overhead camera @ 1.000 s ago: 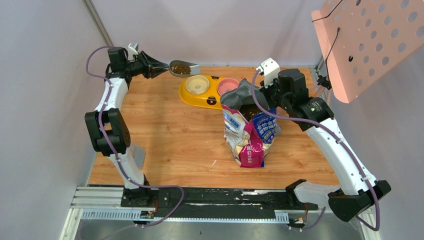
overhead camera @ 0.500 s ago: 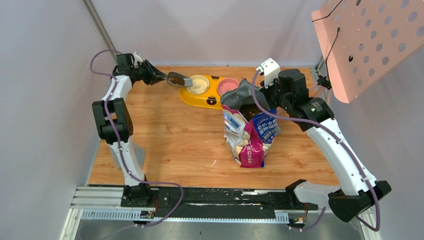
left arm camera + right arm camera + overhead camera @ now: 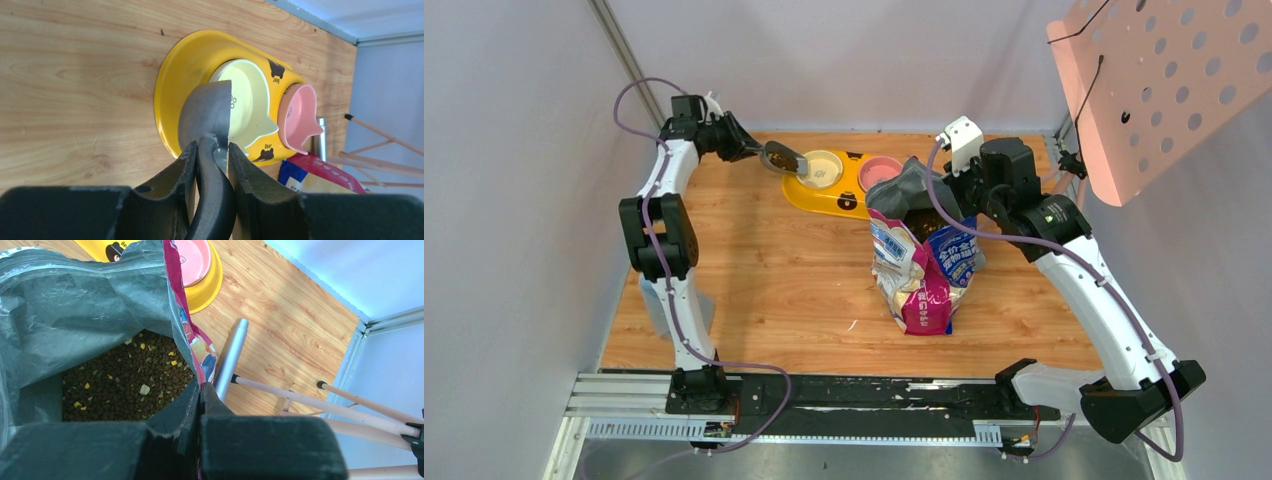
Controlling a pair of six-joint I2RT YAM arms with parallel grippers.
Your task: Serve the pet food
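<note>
My left gripper point(image 3: 752, 152) is shut on the black handle of a grey metal scoop point(image 3: 784, 159). The scoop is held open side up, with kibble in it, at the left rim of the cream bowl point(image 3: 823, 168). In the left wrist view the scoop's point(image 3: 205, 116) grey back faces me and hides its load, and my left gripper point(image 3: 210, 149) pinches the handle. The cream bowl point(image 3: 248, 105) looks empty where it shows. My right gripper point(image 3: 200, 386) is shut on the rim of the open printed bag point(image 3: 186, 322). Dark brown kibble point(image 3: 122, 377) fills the bag's bottom.
The cream bowl and a pink bowl point(image 3: 881, 172) sit in a yellow feeder tray point(image 3: 816, 200) at the table's back. The bag point(image 3: 921, 265) stands mid-table to the right. A silver tube point(image 3: 231, 356) and wooden rods point(image 3: 300, 396) lie behind the bag. A pink perforated board point(image 3: 1164, 80) hangs at upper right.
My left gripper has lowered the scoop to the cream bowl's left rim with kibble still in it. The right arm and the bag have not moved.
</note>
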